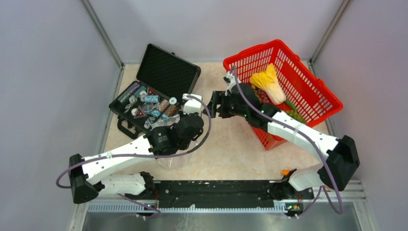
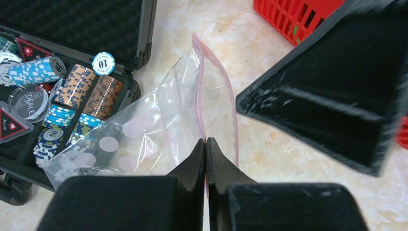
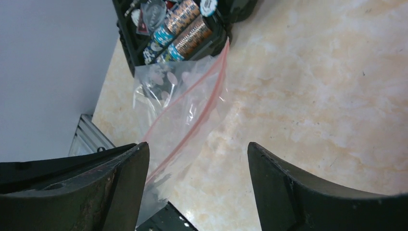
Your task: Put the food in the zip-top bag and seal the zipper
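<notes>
The clear zip-top bag hangs beside the black case, and its pink zipper runs along its open mouth. My left gripper is shut on one pink edge of the mouth and holds the bag up. My right gripper is open and empty just beside the bag, with the zipper ahead of its fingers. In the top view the two grippers, left and right, nearly meet. A yellow leafy bunch, red grapes and a green piece lie in the red basket.
An open black case with poker chips stands at the left, right behind the bag. The red basket stands at the right, its corner in the left wrist view. A small orange bit lies near the right arm's base.
</notes>
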